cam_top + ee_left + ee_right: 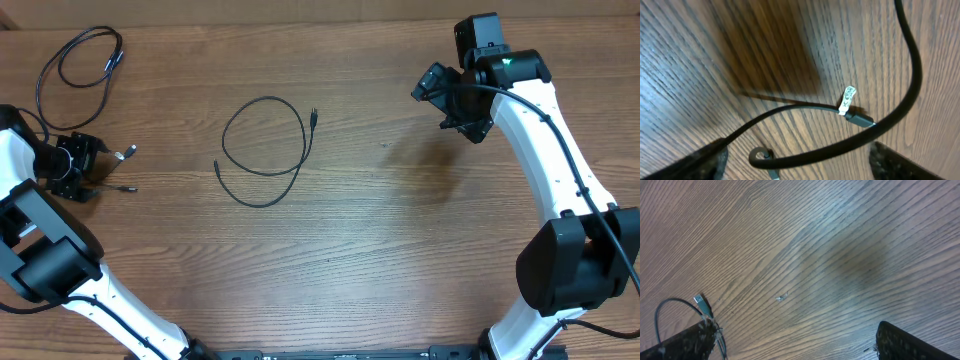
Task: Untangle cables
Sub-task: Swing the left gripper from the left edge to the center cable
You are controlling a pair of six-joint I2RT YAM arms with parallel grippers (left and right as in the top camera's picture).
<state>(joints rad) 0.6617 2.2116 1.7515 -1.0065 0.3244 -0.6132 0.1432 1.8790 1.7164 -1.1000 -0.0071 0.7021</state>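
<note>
I count three thin black cables, all lying loose and apart from each other on my desk (400, 250). The middle cable (268, 98) makes one open ring just 9 o'clock of centre, with its ends at 1 and 8 o'clock of the ring. The second cable (115, 58) is a narrow folded loop far out at 10 o'clock. The third cable (790, 107) lies at 9 o'clock by the edge. It has a silvery plug (128, 153) and a white tag (847, 96) beside a black plug, with cord curving across it.

A brown wood-grain counter (400, 250) carries three black cables. One cable loop (263, 150) lies flat near its middle. Well left of that loop, toward the far edge, lies a second looped cable (80, 58). Directly left of the loop lies a third cable (127, 153) with a silvery plug.
</note>
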